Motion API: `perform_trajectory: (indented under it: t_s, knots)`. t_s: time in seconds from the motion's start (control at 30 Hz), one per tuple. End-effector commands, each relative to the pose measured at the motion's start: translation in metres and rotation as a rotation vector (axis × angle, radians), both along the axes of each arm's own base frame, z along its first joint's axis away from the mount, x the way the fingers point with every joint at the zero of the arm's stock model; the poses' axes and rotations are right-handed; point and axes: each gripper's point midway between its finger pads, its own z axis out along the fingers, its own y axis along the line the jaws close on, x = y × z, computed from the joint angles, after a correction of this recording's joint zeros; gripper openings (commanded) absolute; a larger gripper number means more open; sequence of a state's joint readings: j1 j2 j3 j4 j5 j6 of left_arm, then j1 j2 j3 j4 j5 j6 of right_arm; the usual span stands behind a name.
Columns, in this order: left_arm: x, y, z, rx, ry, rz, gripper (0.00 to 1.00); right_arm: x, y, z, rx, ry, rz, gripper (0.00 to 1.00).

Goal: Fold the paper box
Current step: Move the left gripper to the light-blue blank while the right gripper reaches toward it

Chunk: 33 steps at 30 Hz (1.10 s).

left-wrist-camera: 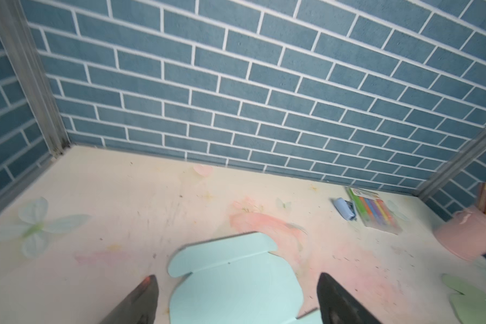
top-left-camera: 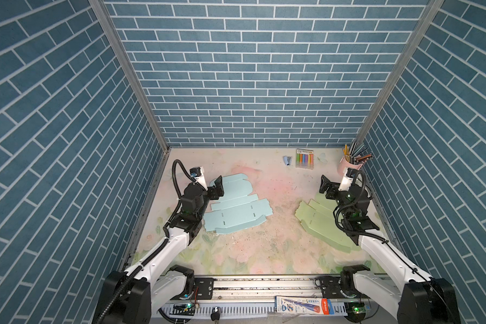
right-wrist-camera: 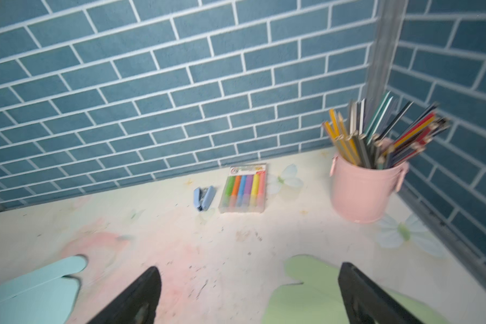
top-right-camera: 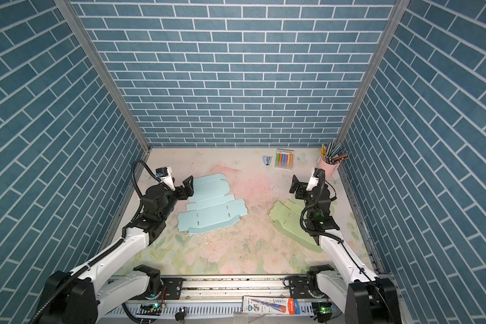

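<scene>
Two unfolded paper boxes lie flat on the floral table. In both top views the light blue one (top-left-camera: 236,207) (top-right-camera: 212,207) is left of centre and the light green one (top-left-camera: 320,221) (top-right-camera: 289,221) is at the right, partly under the right arm. My left gripper (top-left-camera: 219,186) (top-right-camera: 189,186) hovers open over the blue box's far left flaps; in the left wrist view its rounded flap (left-wrist-camera: 233,280) shows between the spread fingers of the gripper (left-wrist-camera: 236,276). My right gripper (top-left-camera: 324,186) (right-wrist-camera: 250,267) is open and empty above the green box's far edge (right-wrist-camera: 306,289).
Along the back wall lie a small blue stapler (top-left-camera: 287,160) and a pack of coloured markers (top-left-camera: 305,158). A pink cup of pencils (top-left-camera: 351,164) stands in the back right corner, just behind the right wrist. Brick-patterned walls close three sides. A rail (top-left-camera: 264,286) runs along the front.
</scene>
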<state>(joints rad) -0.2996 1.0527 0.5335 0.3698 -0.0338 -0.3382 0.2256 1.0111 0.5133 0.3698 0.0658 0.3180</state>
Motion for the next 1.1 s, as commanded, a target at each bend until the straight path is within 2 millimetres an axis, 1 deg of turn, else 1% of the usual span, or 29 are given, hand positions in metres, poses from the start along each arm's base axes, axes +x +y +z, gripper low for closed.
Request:
perform_trajectory:
  t_s: [0.0,0.1,0.2,0.27,0.33,0.47,0.6,0.7,0.83,1.07]
  knots:
    - [-0.02,-0.037,-0.034,-0.096,0.222,-0.132,0.89,-0.02,0.061,-0.04,0.098,0.268,0.198,0.99]
    - [-0.029,-0.062,-0.054,-0.083,0.309,-0.217,0.89,-0.038,0.109,-0.061,0.102,0.399,0.353,0.99]
    - [-0.038,-0.081,-0.075,-0.1,0.38,-0.301,0.89,-0.061,0.144,-0.074,0.145,0.48,0.481,0.99]
    - [-0.043,-0.088,-0.09,-0.096,0.424,-0.327,0.89,-0.076,0.163,-0.077,0.16,0.503,0.541,0.99]
    - [-0.047,-0.091,-0.105,-0.078,0.463,-0.337,0.89,-0.089,0.177,-0.08,0.157,0.521,0.583,0.99]
    - [-0.061,-0.097,-0.134,-0.03,0.541,-0.357,0.89,-0.109,0.198,-0.084,0.168,0.56,0.658,0.99]
    - [-0.076,-0.099,-0.154,0.006,0.591,-0.369,0.89,-0.128,0.213,-0.092,0.176,0.608,0.703,0.99]
    - [-0.087,-0.1,-0.163,0.022,0.613,-0.377,0.89,-0.137,0.219,-0.095,0.175,0.621,0.72,0.99]
    - [-0.098,-0.096,-0.172,0.043,0.632,-0.368,0.89,-0.141,0.219,-0.099,0.181,0.633,0.722,0.99]
    - [-0.116,-0.1,-0.188,0.063,0.675,-0.381,0.89,-0.148,0.215,-0.11,0.195,0.66,0.719,0.99]
